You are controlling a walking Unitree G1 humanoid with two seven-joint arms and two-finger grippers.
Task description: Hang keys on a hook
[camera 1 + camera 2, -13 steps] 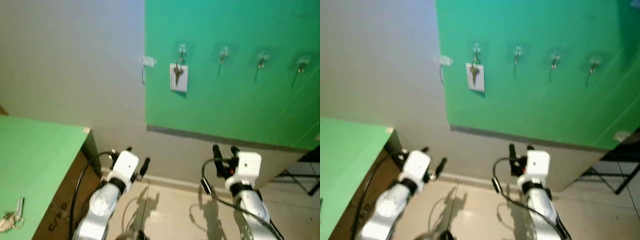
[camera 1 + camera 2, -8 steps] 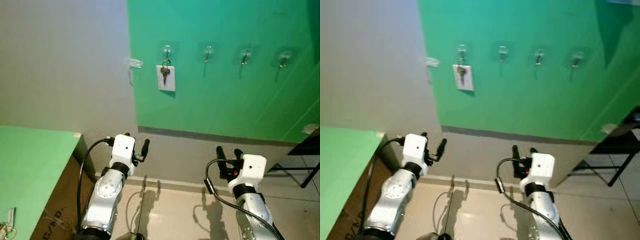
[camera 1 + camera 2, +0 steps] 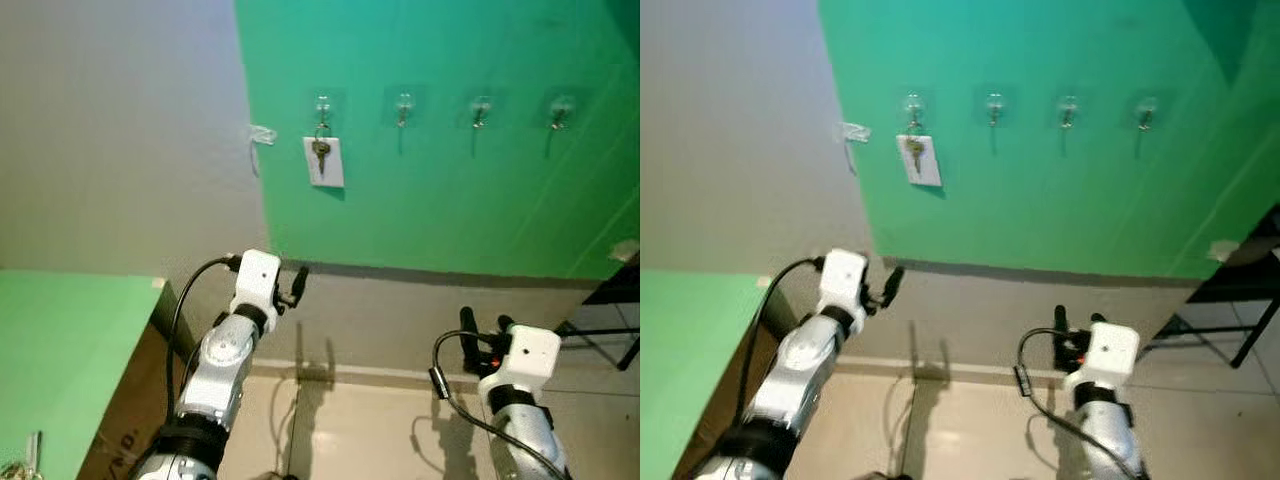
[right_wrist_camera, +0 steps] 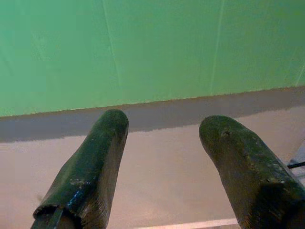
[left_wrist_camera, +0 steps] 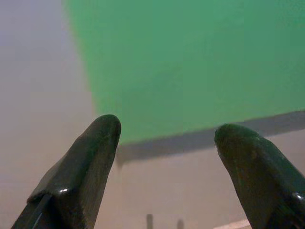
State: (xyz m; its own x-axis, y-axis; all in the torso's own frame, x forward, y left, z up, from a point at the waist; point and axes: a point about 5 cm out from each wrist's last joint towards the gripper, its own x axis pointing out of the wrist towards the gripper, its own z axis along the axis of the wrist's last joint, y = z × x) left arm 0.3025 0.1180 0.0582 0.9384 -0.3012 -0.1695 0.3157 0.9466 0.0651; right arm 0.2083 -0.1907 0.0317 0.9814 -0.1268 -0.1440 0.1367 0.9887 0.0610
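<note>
Keys on the far-left hook, both grippers held wide and holding nothing.

One key (image 3: pixel 321 153) with a white tag is seen hung on the first hook (image 3: pixel 322 104) of the green wall (image 3: pixel 450 200); three hooks (image 3: pixel 403 104) beside it are bare. More keys (image 3: pixel 22 462) are seen at the near edge of the green bench (image 3: pixel 60 350). The left gripper (image 3: pixel 284 284) is raised near the wall's grey strip; the right gripper (image 3: pixel 482 328) is held lower. Bare floor (image 3: pixel 350 430) is seen between them.

Green wall panel (image 3: pixel 450 210) beside grey wall (image 3: pixel 120 130), beige tiled floor (image 3: pixel 370 430), green tabletop (image 3: pixel 60 350).
</note>
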